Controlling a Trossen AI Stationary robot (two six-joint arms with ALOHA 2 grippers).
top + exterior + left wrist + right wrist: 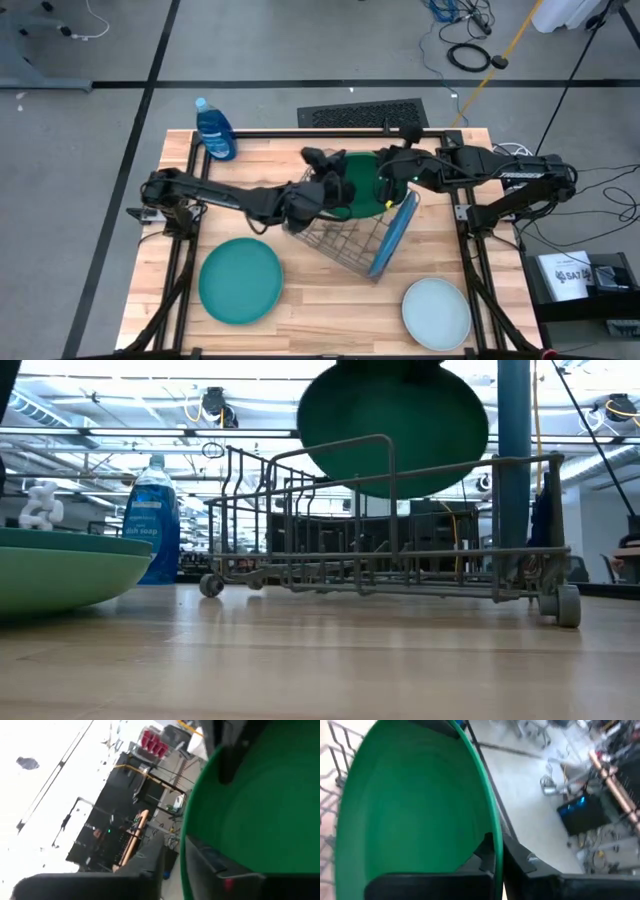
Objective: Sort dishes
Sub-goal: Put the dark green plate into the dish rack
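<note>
High view, near edge first: a teal plate and a pale mint plate lie flat on the wooden table. Mid-table, the grey wire rack holds a bright blue plate on edge. Above it, a dark green plate is pinched at its rim by the right gripper. The left gripper also meets this plate; its jaws appear slightly parted, though largely hidden. Beyond stands a blue bottle.
</note>
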